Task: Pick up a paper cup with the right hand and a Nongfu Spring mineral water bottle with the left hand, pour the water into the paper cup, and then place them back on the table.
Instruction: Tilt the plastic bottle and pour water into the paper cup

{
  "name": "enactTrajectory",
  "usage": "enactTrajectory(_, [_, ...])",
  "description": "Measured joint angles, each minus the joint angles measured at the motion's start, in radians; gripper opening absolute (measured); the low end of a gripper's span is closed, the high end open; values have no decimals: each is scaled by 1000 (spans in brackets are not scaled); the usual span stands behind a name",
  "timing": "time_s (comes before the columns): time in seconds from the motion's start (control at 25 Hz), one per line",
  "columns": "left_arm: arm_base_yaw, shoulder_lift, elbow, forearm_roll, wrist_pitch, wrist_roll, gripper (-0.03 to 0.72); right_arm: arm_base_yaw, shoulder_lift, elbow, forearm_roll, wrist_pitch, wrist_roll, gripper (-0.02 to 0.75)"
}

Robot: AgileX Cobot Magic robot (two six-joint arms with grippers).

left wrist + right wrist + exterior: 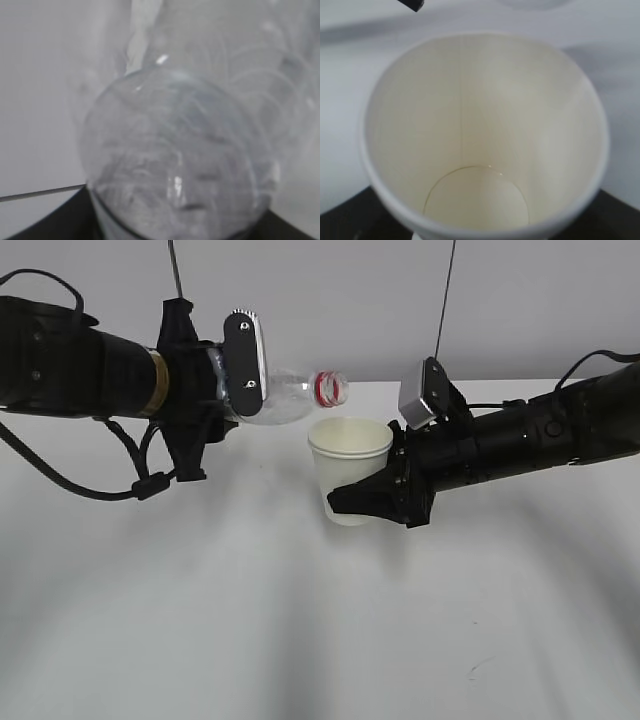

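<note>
My left gripper (232, 390) is shut on the Nongfu Spring mineral water bottle (285, 397) and holds it lying on its side in the air. Its red neck ring and mouth (332, 387) hang just above the left rim of the paper cup (347, 468). In the left wrist view the bottle's clear base (180, 160) fills most of the frame, and the dark fingers show along the bottom edge. My right gripper (372, 502) is shut on the cup's lower half and holds it upright. The right wrist view looks into the cup (485, 125); its cream inside has a thin glint at the bottom.
The white table (300, 640) stretches below and in front of both arms. A pale wall stands behind. Two thin cables hang down at the back. A dark corner (412, 5) shows at the top of the right wrist view.
</note>
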Motion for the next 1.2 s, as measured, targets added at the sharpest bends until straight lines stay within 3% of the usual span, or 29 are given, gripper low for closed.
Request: enactTrajectory(1.2, [0, 0, 0, 212, 14, 1, 335, 0, 0, 0, -113, -7, 4, 483])
